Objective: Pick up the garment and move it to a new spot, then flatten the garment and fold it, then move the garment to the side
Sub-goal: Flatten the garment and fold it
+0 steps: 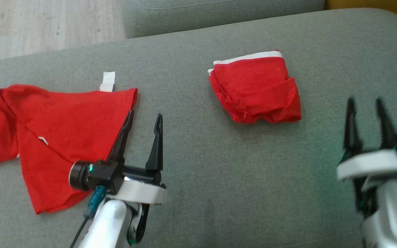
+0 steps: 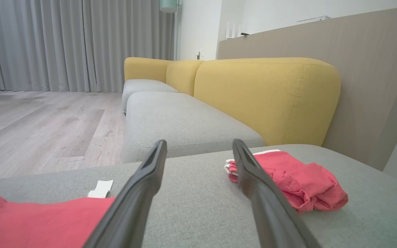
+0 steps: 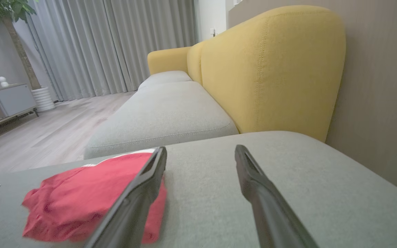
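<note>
Two red garments lay on the grey sofa seat: the folded garment, a compact white-banded bundle, centre-right, and a loose garment spread at left. The left pincer and right pincer both stood wide, empty.

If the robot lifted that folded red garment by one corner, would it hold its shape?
Probably not: the folded red garment looks like thin soft cloth in loose, wrinkled layers, so it would likely droop and unfold. It seems light. Pushed across the fabric cushion, it would probably bunch rather than slide.
</note>
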Available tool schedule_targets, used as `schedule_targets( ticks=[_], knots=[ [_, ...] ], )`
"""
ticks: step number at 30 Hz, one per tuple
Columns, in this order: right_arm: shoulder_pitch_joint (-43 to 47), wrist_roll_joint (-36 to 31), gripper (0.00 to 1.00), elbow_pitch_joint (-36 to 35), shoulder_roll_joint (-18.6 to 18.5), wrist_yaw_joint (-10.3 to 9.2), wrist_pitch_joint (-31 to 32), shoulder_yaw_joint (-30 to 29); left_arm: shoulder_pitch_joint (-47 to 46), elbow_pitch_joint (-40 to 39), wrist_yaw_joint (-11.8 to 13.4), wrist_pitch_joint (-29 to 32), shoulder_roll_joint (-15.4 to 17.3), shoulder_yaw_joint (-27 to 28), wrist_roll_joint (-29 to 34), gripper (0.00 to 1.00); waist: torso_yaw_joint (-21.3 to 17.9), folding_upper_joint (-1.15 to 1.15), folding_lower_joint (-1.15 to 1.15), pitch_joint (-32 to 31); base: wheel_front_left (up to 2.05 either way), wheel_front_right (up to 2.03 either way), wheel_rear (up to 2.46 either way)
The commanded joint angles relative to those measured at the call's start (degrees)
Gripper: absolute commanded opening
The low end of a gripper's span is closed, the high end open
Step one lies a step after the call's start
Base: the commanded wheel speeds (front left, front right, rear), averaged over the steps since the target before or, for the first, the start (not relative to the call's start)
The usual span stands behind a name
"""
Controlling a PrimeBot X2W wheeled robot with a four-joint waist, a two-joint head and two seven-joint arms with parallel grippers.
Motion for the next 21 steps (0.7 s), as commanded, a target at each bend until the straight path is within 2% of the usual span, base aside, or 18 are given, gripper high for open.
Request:
schedule_targets(
  ticks=[1,6,12,13,14,21],
  knots=[
    [2.20,-2.12,1.00,-5.21,2.07,-0.04,-0.60,0.02,-0.27,-1.87,0.29,-0.29,0.21,2.53,-0.46,1.00,-0.30,0.00,0.00,0.09,0.00,0.00,0.00],
    [6.28,-3.24,1.00,-8.72,4.02,-0.04,-0.61,-0.89,1.16,-1.97,0.10,-0.29,0.19,2.66,-0.20,1.00,-0.40,0.00,0.00,0.30,0.00,0.00,0.00],
    [5.44,-3.22,1.00,-9.23,4.23,-0.04,-0.60,-0.96,0.19,-2.36,-0.13,-0.29,0.18,2.13,-0.10,1.00,0.79,0.00,0.00,1.82,0.00,0.00,0.00],
    [4.87,-3.14,0.76,-9.08,4.24,-0.04,-0.43,-0.80,-0.17,-2.49,-0.18,-0.29,0.18,1.97,-0.01,1.00,1.14,0.00,0.00,2.38,0.00,0.00,0.00],
    [4.13,-3.11,0.00,-8.97,4.24,-0.04,-0.20,-0.76,-0.58,-2.63,-0.23,-0.29,0.18,1.80,0.08,1.00,1.56,0.00,0.00,3.04,0.00,0.00,0.00],
    [-3.94,-4.47,0.00,-6.03,4.13,-0.04,2.75,-1.07,-3.23,-3.36,-0.36,-0.29,0.18,0.73,0.39,1.00,5.06,0.00,0.00,8.44,0.00,0.00,0.00]
  ],
)
